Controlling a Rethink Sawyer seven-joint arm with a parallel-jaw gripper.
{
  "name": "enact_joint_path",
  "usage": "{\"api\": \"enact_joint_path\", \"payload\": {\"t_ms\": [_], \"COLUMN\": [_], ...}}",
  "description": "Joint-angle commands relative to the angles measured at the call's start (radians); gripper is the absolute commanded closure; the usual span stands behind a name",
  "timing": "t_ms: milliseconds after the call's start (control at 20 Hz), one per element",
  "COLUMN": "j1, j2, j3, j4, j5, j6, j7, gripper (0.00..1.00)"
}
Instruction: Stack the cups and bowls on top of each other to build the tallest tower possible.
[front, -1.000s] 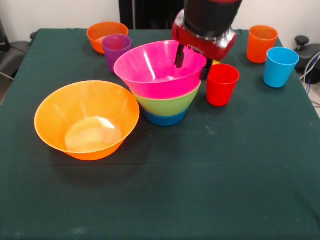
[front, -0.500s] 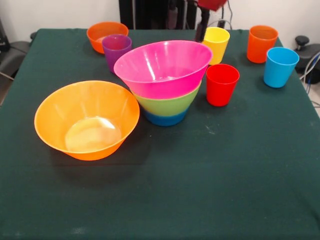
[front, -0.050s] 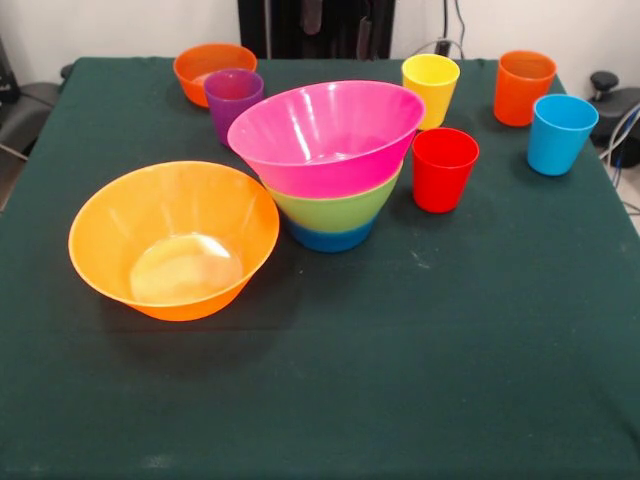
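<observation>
— We see glossy plastic on the large orange bowl (front, -0.050s: 172, 240) and the pink bowl (front, -0.050s: 325, 135), both catching light.
— And the table cover (front, -0.050s: 420, 370)? We'd say matt dark green cloth, probably felt-like.

The gripper, previously over the pink bowl (front, -0.050s: 325, 135) rim and then at the top edge by the yellow cup (front, -0.050s: 431, 88), has withdrawn almost out of frame.
</observation>
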Motion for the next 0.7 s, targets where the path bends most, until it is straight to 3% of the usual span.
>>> {"api": "enact_joint_path", "payload": {"t_ms": [50,300,700], "j1": [-0.036,-0.052,-0.138], "j2": [0.077,0.1,0.015], "j3": [0.13,0.135,0.192], "j4": [0.009,-0.037,0.053], "j5": [-0.118,-0.146,-0.147], "j6": [0.018,0.05,0.06], "j7": [-0.182,-0.19,-0.263], "gripper": [0.0,0.0,0.0]}}
